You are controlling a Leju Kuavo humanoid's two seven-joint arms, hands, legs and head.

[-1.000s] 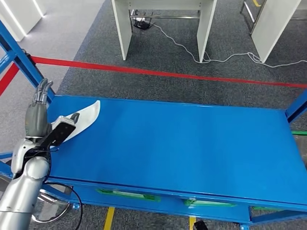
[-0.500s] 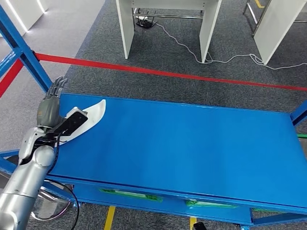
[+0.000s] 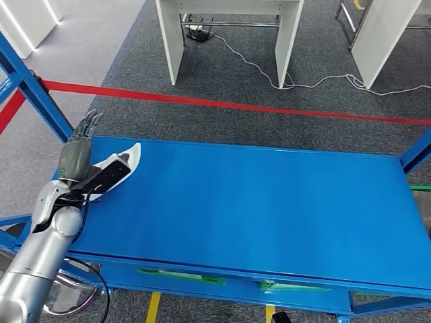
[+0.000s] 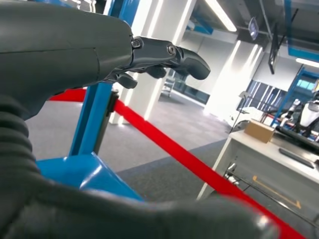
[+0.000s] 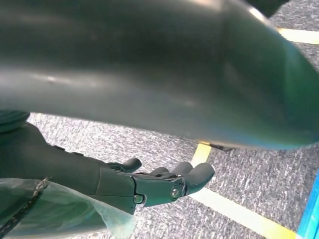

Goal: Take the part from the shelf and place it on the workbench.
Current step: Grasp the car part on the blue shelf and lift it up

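A flat white curved part (image 3: pixel 131 157) lies on the left end of the blue table top (image 3: pixel 254 202). My left hand (image 3: pixel 76 153) is over the table's left edge, its fingers stretched forward and apart beside the part. A black piece at the wrist (image 3: pixel 104 176) covers most of the part, so contact with it cannot be made out. In the left wrist view the left hand (image 4: pixel 75 55) has its fingers (image 4: pixel 177 52) straight with nothing in them. My right hand (image 5: pixel 143 184) hangs above the carpet, fingers loosely extended and empty.
Blue frame posts rise at the table's far left (image 3: pixel 36 87) and far right (image 3: pixel 417 151). Beyond the table are grey carpet with a red floor line (image 3: pixel 254 106), white desk legs (image 3: pixel 172 40) and a white cable (image 3: pixel 315 84). Yellow floor lines (image 5: pixel 244 216) lie below the right hand.
My left hand has moved forward and further over the white part, so less of the part shows. The head view has also shifted slightly.
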